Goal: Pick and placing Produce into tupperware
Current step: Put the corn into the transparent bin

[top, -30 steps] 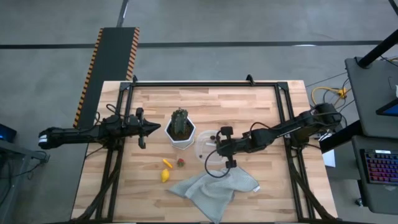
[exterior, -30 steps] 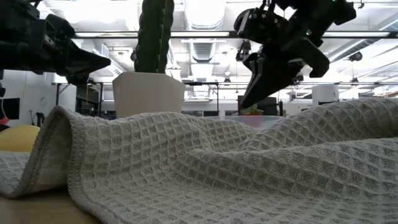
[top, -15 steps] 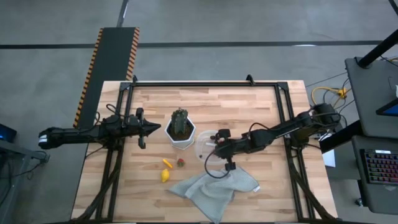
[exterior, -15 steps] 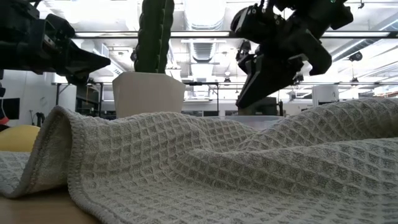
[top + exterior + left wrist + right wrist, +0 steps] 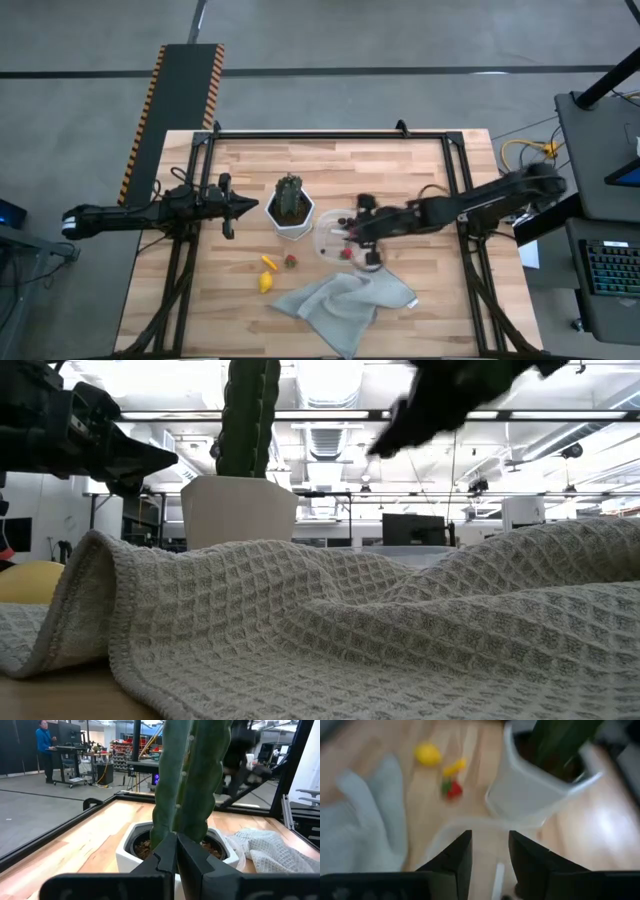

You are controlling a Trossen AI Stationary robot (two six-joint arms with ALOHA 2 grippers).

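The clear tupperware (image 5: 326, 240) stands just right of the white cactus pot (image 5: 290, 210); a red strawberry (image 5: 346, 253) lies in it. My right gripper (image 5: 352, 232) hovers over the tub, open with nothing between its fingers (image 5: 457, 855). A second strawberry (image 5: 290, 262), a small yellow piece (image 5: 268, 262) and a rounder yellow fruit (image 5: 265, 283) rest on the wood left of the tub. My left gripper (image 5: 240, 207) waits shut, left of the pot, pointing at the cactus (image 5: 192, 775).
A grey waffle cloth (image 5: 345, 300) lies crumpled near the front edge, just in front of the tub, and fills the low view (image 5: 350, 630). The potted cactus stands between the two grippers. A person (image 5: 42, 740) stands far off in the room.
My right gripper has opened over the tupperware and let go of a strawberry, which now lies in the tub. The gripper has then risen quickly, almost out of the low view's top. The left arm has kept still.
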